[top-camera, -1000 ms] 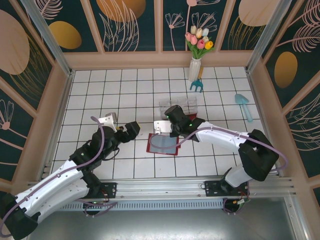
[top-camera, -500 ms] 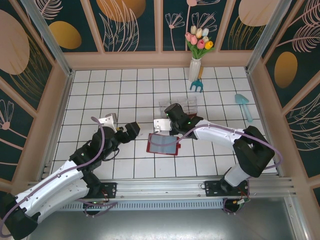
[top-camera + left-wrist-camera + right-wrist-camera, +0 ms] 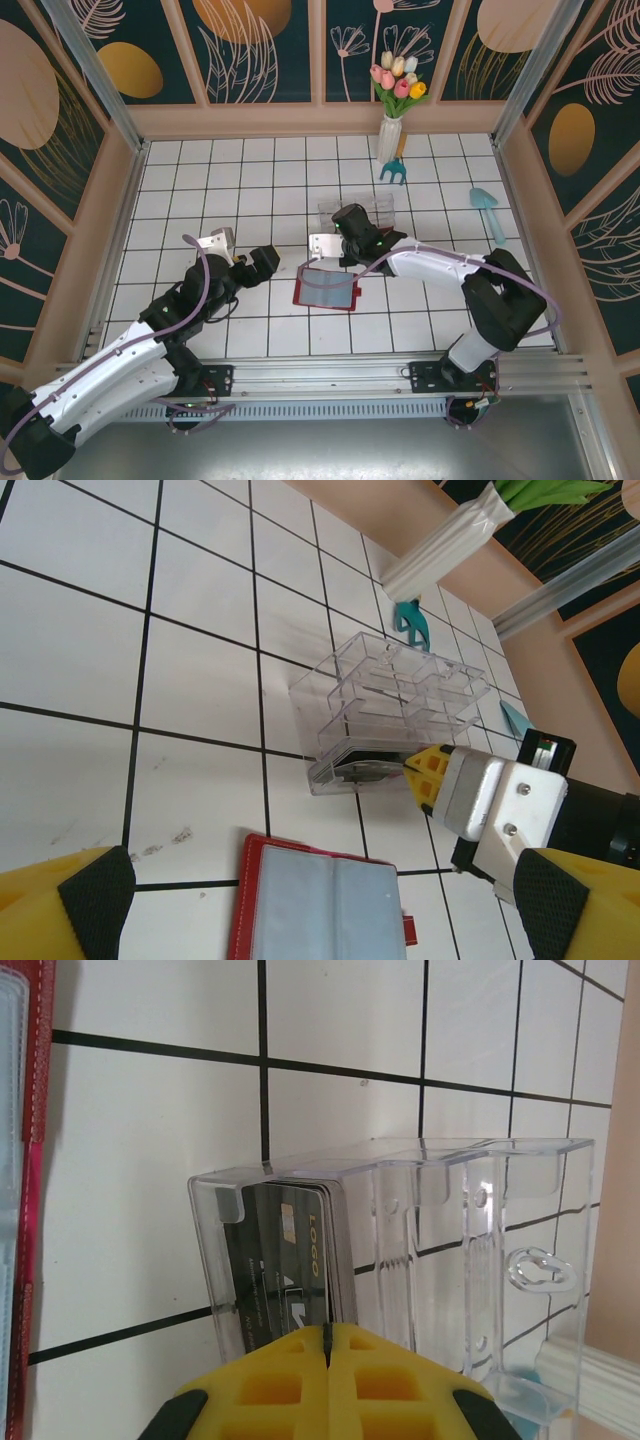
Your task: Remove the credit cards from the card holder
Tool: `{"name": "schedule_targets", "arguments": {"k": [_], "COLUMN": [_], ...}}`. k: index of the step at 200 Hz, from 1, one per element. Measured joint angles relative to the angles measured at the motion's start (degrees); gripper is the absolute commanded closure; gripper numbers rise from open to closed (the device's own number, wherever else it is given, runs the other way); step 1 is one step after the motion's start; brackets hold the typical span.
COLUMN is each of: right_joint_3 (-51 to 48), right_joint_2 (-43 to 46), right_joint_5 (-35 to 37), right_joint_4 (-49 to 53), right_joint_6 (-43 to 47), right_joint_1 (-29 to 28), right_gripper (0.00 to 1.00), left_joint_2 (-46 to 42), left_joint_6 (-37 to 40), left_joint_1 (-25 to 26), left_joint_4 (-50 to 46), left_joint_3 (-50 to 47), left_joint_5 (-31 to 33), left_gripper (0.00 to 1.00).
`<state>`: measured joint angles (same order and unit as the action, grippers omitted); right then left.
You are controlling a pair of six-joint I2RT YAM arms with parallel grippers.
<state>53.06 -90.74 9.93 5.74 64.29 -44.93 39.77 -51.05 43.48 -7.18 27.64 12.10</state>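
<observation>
The right gripper (image 3: pixel 328 1345) is pressed fully closed, its yellow tips at the open end of the clear box (image 3: pixel 450 1220). They may be pinching a card edge, but the tips cover that spot. Dark cards (image 3: pixel 285 1260) lie in that end compartment, their near ends hidden. The left gripper (image 3: pixel 325 900) hangs wide open and holds nothing, near the card holder (image 3: pixel 300 910). The card holder lies spread open on the bench (image 3: pixel 80 610), its lower part cut off.
</observation>
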Motion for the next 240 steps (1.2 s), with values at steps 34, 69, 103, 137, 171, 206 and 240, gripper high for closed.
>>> {"name": "schedule_targets", "arguments": {"k": [34,69,103,137,171,206,240], "right_joint_3": [-0.5,-1.2,-1.5,-1.5,-1.4,-1.4,-0.5], "right_joint_2": [-0.9,-1.4,-2.4,-2.9,-3.0,-3.5,-4.4], "right_joint_5": [-0.6,-1.0,-1.2,-1.2,-1.0,-0.2,1.0], "right_joint_4": [-0.6,-2.0,-2.6,-3.0,-3.1,-5.0,-6.0], "right_joint_6": [0.0,0.0,0.0,-0.1,-0.3,-1.7,-3.6], "right_joint_1": [0.5,1.0,1.1,1.1,1.1,1.1,1.2], "right_gripper": [1.0,1.0,0.95,0.81,0.76,0.73,0.71], "left_joint_2": [0.0,0.0,0.0,-0.3,-0.7,-1.3,-1.9], "left_joint_6": [0.0,0.0,0.0,0.0,0.0,0.0,0.0], "left_joint_1": [0.0,0.0,0.0,0.0,0.0,0.0,0.0], "left_joint_4": [0.0,0.0,0.0,-0.2,-0.4,-0.6,-0.6], "left_joint_3": [0.0,0.0,-0.1,-0.4,-0.8,-0.9,-0.9], "left_joint_5": [0.0,0.0,0.0,0.0,0.0,0.0,0.0], "left_gripper": [0.01,0.01,0.01,0.01,0.02,0.02,0.01]}}
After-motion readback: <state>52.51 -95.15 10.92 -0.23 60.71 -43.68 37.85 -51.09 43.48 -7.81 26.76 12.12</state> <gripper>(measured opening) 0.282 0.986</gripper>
